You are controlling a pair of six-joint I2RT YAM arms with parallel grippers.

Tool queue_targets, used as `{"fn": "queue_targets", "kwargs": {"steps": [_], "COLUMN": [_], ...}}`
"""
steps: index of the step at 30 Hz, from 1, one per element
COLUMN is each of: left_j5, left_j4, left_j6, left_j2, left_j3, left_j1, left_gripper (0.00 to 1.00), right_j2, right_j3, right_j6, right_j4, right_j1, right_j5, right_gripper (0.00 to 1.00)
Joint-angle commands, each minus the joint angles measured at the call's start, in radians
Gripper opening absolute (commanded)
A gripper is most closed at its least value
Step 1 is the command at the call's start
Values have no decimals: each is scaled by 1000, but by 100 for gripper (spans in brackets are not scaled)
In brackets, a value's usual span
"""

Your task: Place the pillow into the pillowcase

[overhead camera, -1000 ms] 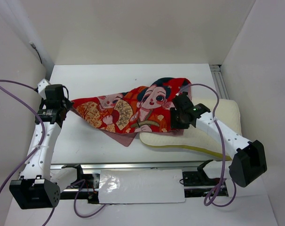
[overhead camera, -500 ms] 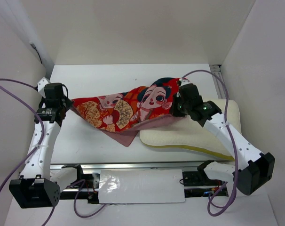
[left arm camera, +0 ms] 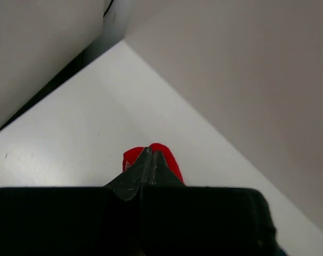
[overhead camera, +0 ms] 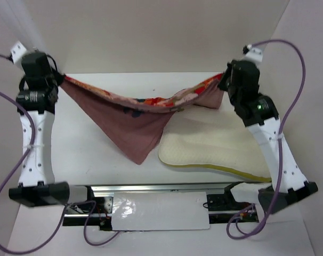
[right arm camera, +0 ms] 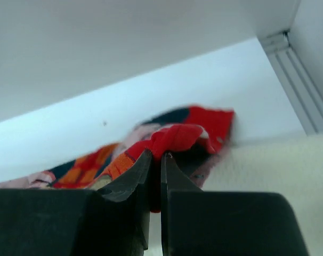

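The large cream-white soft pillow [overhead camera: 215, 152] with dimpled texture and yellow piping along its near edge lies flat on the right half of the white table [overhead camera: 92, 160], lengthwise from the middle toward the right wall. It is fully outside the red printed fabric pillowcase [overhead camera: 135, 125]. The pillowcase hangs above the table like a hammock, stretched between the two raised arms. Its top edge sags in the middle, where patterned print shows, and a dull pinkish-red flap droops to a point that reaches the table just left of the pillow's left end. The right part of the fabric passes over the pillow's far left corner. The left gripper [overhead camera: 59, 80] is high at the far left, its fingers pressed together on a red corner of the pillowcase; the left wrist view shows a small tuft of red cloth [left arm camera: 162, 154] sticking out past the closed tips [left arm camera: 150, 160]. The right gripper [overhead camera: 224, 80] is high at the far right and likewise pinches a bunched red fold [right arm camera: 177, 136] between nearly touching fingers [right arm camera: 156, 160], with the pillow [right arm camera: 268, 160] below. Purple cables [overhead camera: 289, 53] loop from both arms, and an aluminium rail [overhead camera: 248, 90] runs along the table's right edge.
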Motion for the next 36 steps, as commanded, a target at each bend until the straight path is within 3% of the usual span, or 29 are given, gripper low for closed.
{"fn": "queue_targets", "kwargs": {"steps": [1,2,3,4,5,7,8,9,10,11,13,14,18,22,23,27,29,31,33,34,36], "left_j5": [-7,11,51,63,77,164,221,312,313,313,263,244,140,187,262,497,636,648,570,531,473], "left_j4": [40,21,-2,-29,-51,-30,10,123,180,234,280,290,271,294,294,294,306,316,316,316,316], "left_j6": [99,120,157,171,182,198,199,214,214,214,264,298,393,315,267,133,87,87,119,128,145], "left_j2": [189,249,313,381,502,567,567,465,464,420,343,343,345,196,176,176,228,271,334,355,432], "left_j3": [317,401,605,714,814,976,967,880,824,780,765,791,876,535,396,167,108,49,17,17,0], "left_j1": [35,50,61,70,79,125,144,194,195,207,218,218,218,218,218,218,198,155,63,29,-66], "left_gripper": [0,0,0,0,0,0,0,0,0,0,0,0,0,0,10,42,45,46,46,54,59], "right_j2": [218,287,424,491,557,725,753,751,722,679,575,564,619,605,541,367,274,225,174,162,130], "right_j3": [219,384,469,560,769,972,1048,1042,1042,865,706,672,790,759,704,394,218,75,7,-51,-114], "right_j6": [-106,-130,-153,-153,-163,-163,-163,-151,-138,-112,-33,-14,23,58,29,-2,-35,-48,-81,-81,-95], "right_j4": [159,159,159,170,183,238,274,389,391,576,797,814,767,667,667,688,688,688,671,642,630], "right_j1": [-51,-77,-89,-100,-121,-141,-153,-170,-170,-196,-219,-229,-229,-229,-229,-238,-238,-238,-227,-217,-216], "right_j5": [-114,-166,-212,-264,-292,-329,-341,-372,-372,-430,-557,-590,-723,-696,-687,-685,-685,-685,-699,-685,-661], "right_gripper": [0,0,0,0,0,0,0,0,0,0,0,0,0,0,0,0,0,0,0,0,0]}}
